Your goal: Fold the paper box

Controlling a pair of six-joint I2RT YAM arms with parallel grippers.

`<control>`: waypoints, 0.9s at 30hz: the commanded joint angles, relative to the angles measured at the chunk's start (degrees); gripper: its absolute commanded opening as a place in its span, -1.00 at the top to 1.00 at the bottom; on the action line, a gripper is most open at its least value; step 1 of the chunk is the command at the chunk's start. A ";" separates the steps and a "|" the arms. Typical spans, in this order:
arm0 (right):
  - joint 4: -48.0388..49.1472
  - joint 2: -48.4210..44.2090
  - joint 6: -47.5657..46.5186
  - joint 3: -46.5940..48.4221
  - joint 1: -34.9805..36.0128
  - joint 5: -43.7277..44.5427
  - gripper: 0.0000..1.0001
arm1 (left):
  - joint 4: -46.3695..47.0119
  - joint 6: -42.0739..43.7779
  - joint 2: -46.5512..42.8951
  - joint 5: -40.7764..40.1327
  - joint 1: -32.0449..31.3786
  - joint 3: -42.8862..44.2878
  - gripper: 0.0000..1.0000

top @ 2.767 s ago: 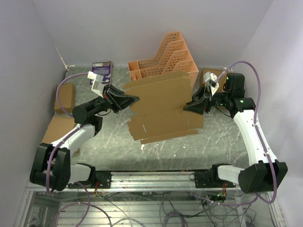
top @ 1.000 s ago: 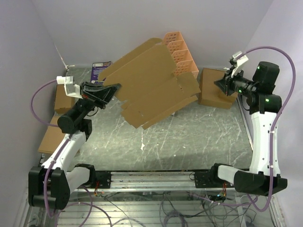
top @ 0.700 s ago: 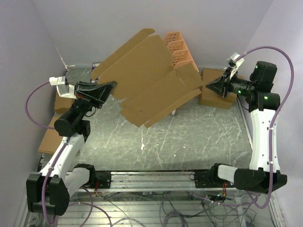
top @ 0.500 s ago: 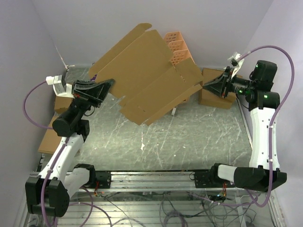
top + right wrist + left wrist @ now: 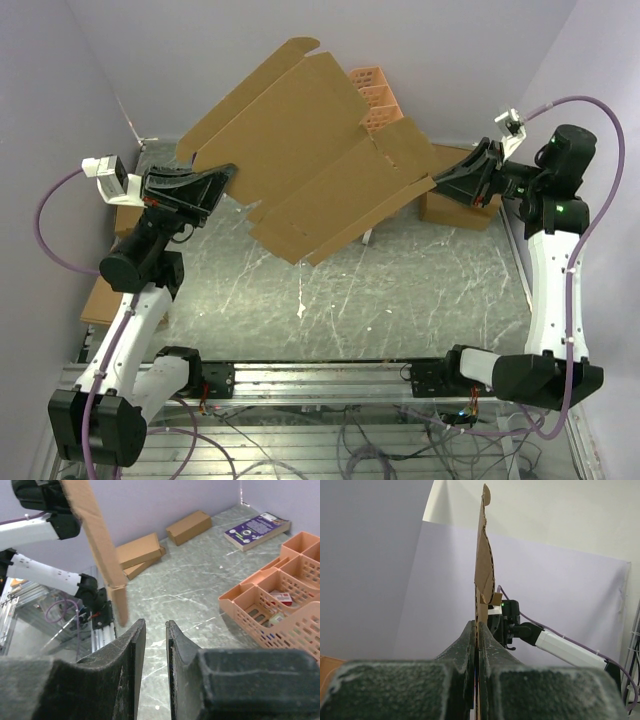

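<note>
In the left gripper [image 5: 226, 179], the paper box [image 5: 310, 150], tilted aloft.

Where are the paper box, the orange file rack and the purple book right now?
paper box [image 5: 310, 150], top external view, middle of the raised flat brown sheet.
orange file rack [image 5: 280, 622], right wrist view, on its lattice side wall.
purple book [image 5: 257, 529], right wrist view, middle of its cover.
</note>
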 commanded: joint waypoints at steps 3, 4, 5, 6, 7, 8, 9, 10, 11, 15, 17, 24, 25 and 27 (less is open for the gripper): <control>5.84 -4.29 7.30 -1.07 -0.51 -3.45 0.53 | 7.76 -2.95 -0.42 0.42 0.52 -1.99 0.86; 6.39 -4.58 7.88 -1.14 -0.49 -3.21 0.52 | 9.25 -3.46 -0.21 0.31 0.52 -2.52 0.86; 7.49 -4.96 8.66 -1.42 -0.49 -3.24 0.52 | 10.36 -3.72 -0.15 0.11 0.51 -2.89 0.86; 9.02 -5.26 10.03 -2.10 -0.51 -3.27 0.52 | 10.91 -3.84 -0.17 -0.14 0.52 -3.12 0.86; 10.96 -5.61 11.67 -2.95 -0.49 -3.25 0.52 | 10.88 -3.90 -0.17 -0.17 0.52 -3.05 0.86; 12.97 -6.08 13.31 -3.89 -0.49 -3.27 0.52 | 10.45 -3.80 -0.17 0.03 0.52 -2.66 0.86; 14.39 -6.47 14.62 -4.71 -0.49 -3.48 0.52 | 10.01 -3.71 -0.17 0.49 0.52 -2.07 0.86; 15.06 -6.76 15.59 -5.29 -0.49 -3.78 0.52 | 9.60 -3.65 -0.10 1.19 0.52 -1.12 0.86; 15.01 -7.08 15.62 -5.48 -0.49 -4.03 0.52 | 9.28 -3.49 -0.01 1.89 0.52 -0.50 0.86; 12.74 -8.57 14.15 -6.12 -0.49 -5.13 0.52 | 7.31 -1.95 -0.42 2.28 0.52 0.35 0.86; 12.61 -9.13 14.11 -7.13 -0.49 -4.97 0.49 | 7.79 -2.07 -0.24 2.11 0.52 0.22 0.86; 17.59 -9.67 18.13 -9.91 0.35 -4.78 0.37 | 12.21 -4.85 1.17 1.89 0.57 -0.26 0.86; 17.56 -9.57 18.21 -9.82 0.66 -4.93 0.36 | 12.20 -4.86 1.11 1.84 0.52 -0.40 0.86; 17.50 -9.66 18.32 -9.64 1.01 -4.97 0.33 | 11.89 -4.39 0.84 1.79 0.52 -0.65 0.86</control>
